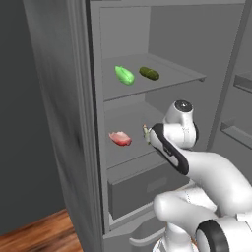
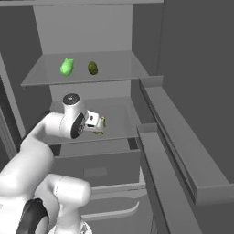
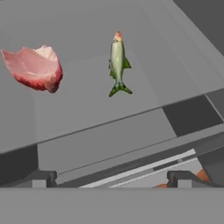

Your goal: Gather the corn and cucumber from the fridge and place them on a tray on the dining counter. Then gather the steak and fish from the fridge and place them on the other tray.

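Observation:
The fridge [image 1: 78,98] stands open. On its upper shelf lie the bright green corn [image 1: 124,75] and, to its right, the dark olive cucumber [image 1: 149,74]; both also show as corn [image 2: 67,66] and cucumber [image 2: 93,68]. On the lower shelf sit the pink steak [image 3: 35,68] and the slim greenish fish [image 3: 117,63]. My gripper [image 3: 113,179] hovers open at the front edge of that lower shelf, empty, with the fish straight ahead of it and the steak to the left. The tray and the dining counter are out of view.
A grey drawer [image 1: 147,184] sits under the lower shelf, just below my hand. The fridge door with its shelves [image 2: 183,155] stands open on the right. A wooden floor [image 1: 39,236] shows at the lower left.

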You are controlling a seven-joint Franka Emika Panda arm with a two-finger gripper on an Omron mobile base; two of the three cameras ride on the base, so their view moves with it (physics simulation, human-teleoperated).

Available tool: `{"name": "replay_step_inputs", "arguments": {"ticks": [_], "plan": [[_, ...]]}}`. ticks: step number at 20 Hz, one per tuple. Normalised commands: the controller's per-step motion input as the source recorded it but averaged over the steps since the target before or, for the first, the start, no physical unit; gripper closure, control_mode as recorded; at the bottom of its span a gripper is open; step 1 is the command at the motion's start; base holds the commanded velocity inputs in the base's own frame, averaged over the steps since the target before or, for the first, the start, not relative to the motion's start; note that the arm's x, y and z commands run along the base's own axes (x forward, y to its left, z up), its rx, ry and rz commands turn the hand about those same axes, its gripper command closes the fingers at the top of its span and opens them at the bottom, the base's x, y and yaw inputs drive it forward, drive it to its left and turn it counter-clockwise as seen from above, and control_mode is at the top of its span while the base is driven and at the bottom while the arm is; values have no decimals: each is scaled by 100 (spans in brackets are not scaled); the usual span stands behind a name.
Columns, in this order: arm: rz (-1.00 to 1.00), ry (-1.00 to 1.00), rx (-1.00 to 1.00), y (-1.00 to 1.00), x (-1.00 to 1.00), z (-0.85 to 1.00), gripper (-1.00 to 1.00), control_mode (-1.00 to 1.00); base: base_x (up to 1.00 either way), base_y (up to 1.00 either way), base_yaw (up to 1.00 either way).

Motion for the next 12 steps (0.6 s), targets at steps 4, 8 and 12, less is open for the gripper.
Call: {"name": "replay_step_inputs", "arguments": {"ticks": [4,8,12], "plan": [[0,6,0,-6,45,-16,-100,-100,0,0,0],[0,5,0,0,43,-14,-100,-100,0,0,0],[0,2,0,0,36,-25,-100,-100,0,0,0]]}}
